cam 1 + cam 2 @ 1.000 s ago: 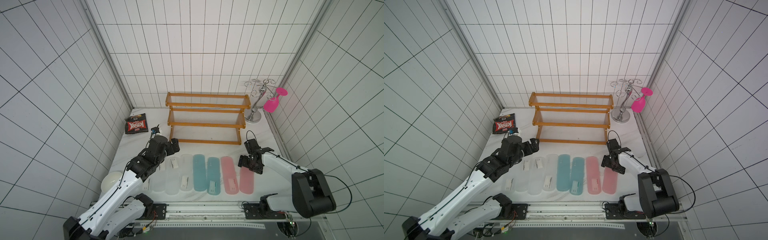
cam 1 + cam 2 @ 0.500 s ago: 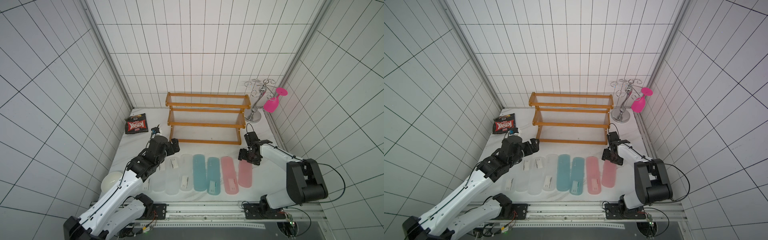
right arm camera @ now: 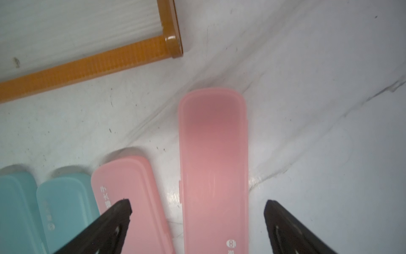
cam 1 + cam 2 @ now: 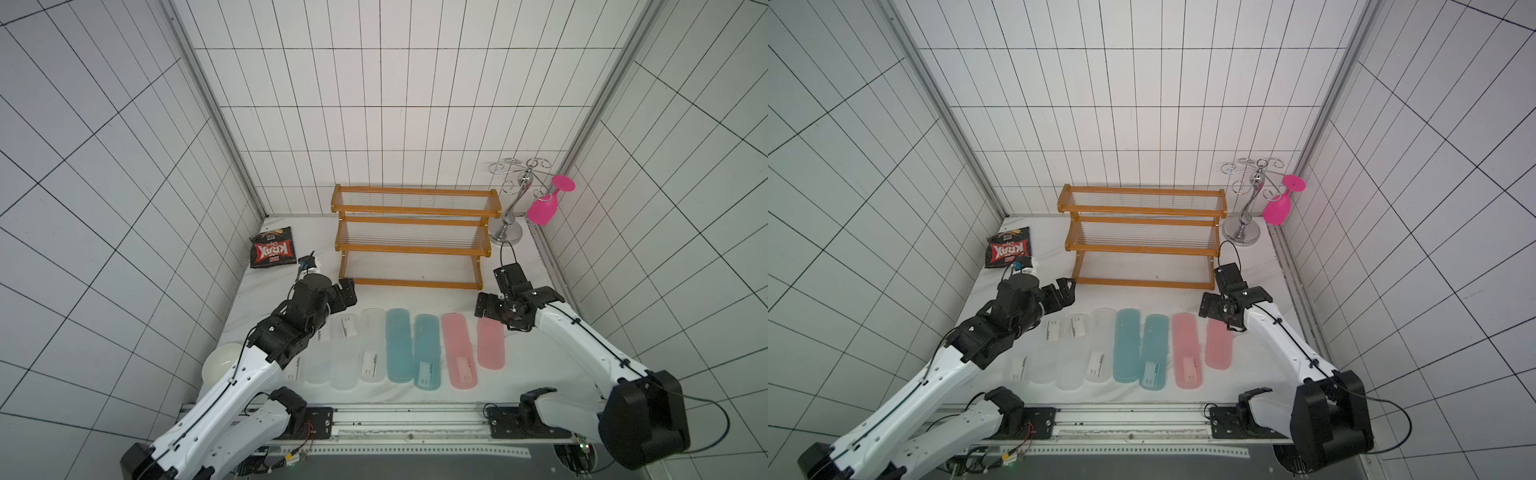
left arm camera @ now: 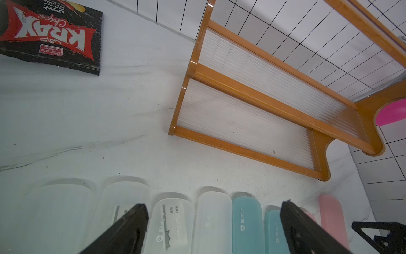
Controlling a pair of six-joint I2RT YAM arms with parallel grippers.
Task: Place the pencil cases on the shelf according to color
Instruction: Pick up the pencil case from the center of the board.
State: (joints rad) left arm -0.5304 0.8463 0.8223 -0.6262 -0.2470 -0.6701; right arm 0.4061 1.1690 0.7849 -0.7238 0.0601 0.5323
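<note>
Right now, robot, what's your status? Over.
Left gripper open, by the clear cases. Right gripper open, over the outer pink case, not gripping. All eight on the table; shelf holds none. Nothing between them and shelf.

Pink, teal and frosted pencil cases (image 4: pixel 398 351), orange shelf (image 4: pixel 411 249)

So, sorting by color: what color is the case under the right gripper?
That case is pink; clearest in the right wrist view.

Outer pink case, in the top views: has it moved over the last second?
Yes. The outer pink case has slid toward the shelf; its near end no longer lines up with the neighbouring pink case.
</note>
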